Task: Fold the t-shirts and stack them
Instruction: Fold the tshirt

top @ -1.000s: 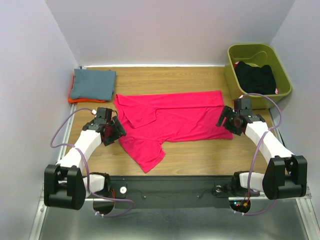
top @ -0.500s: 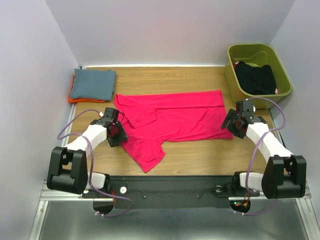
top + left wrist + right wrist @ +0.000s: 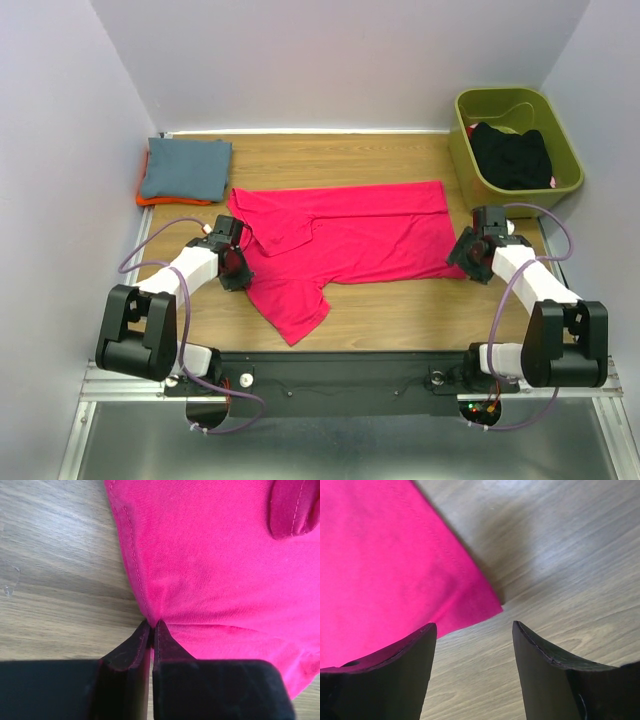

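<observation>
The magenta-pink t-shirt (image 3: 350, 235) lies spread flat across the middle of the table, with one sleeve pointing toward the near edge. My left gripper (image 3: 240, 272) is at the shirt's left edge. In the left wrist view its jaws (image 3: 151, 625) are shut on a pinch of the pink hem (image 3: 215, 555). My right gripper (image 3: 464, 256) stands open at the shirt's near right corner (image 3: 485, 605); that corner lies just ahead of the gap, with wood between the fingertips (image 3: 475, 626). A folded blue-grey t-shirt (image 3: 185, 168) rests on an orange one (image 3: 150, 200) at the far left.
An olive-green bin (image 3: 570, 170) stands at the far right corner with a black garment (image 3: 512, 155) inside. White walls close in the table on the left, back and right. Bare wood (image 3: 400, 310) runs along the near edge.
My left gripper slid in to the shirt's left edge and closed on the hem. The right gripper dropped toward the shirt's near right corner and its jaws narrowed a little.
</observation>
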Available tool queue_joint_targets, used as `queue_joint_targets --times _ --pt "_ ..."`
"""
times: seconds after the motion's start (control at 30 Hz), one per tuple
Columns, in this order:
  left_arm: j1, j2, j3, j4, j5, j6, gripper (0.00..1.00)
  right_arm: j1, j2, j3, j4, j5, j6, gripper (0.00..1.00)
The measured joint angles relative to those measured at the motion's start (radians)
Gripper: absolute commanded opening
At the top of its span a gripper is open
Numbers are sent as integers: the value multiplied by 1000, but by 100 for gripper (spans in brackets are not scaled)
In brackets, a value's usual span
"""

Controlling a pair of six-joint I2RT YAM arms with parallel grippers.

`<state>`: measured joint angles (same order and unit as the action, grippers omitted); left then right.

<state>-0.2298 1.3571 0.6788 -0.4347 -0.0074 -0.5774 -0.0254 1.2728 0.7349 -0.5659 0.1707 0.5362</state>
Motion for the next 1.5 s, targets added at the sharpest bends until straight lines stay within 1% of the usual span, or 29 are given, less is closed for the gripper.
queue_joint_targets --times 0.17,0.3,0.37,0.47,0.6,0.67,0.97,1.07,1.1,1.13,1.17,1.27,1.3,1.37,1.4,1.5 --pt "0 2 2 -1 1 2 7 -7 24 -24 8 3 15 67" --pt "0 2 2 -1 2 5 6 -8 55 -43 24 -3 31 64" --pt "0 2 2 -1 2 5 4 -8 70 -51 32 -6 39 63" --pt "0 2 2 -1 1 5 3 -8 76 -53 48 -5 45 60" --pt "0 2 2 -1 0 5 3 -13 79 -53 58 2 50 59" --pt "0 2 2 -1 0 5 0 -16 80 -53 63 6 56 58" --pt "0 2 2 -2 -2 4 0 -31 80 -59 90 10 71 55" --pt "0 2 2 -2 -3 4 0 -39 80 -62 103 9 74 48" --pt "0 2 2 -2 -3 4 0 -40 80 -63 107 11 74 43" --pt "0 2 2 -2 -4 4 0 -44 80 -64 107 11 74 41" --pt "0 2 2 -2 -4 4 0 -49 80 -65 110 13 74 34" --pt "0 2 2 -2 -6 4 0 -60 82 -68 119 14 74 22" --pt "0 2 3 -2 -6 4 0 -61 83 -70 125 14 72 13" --pt "0 2 3 -3 -7 4 0 -65 83 -72 134 13 74 6" --pt "0 2 3 -3 -8 3 0 -67 83 -75 141 11 72 1" --pt "0 2 4 -4 -8 3 0 -68 79 -78 150 12 74 1"
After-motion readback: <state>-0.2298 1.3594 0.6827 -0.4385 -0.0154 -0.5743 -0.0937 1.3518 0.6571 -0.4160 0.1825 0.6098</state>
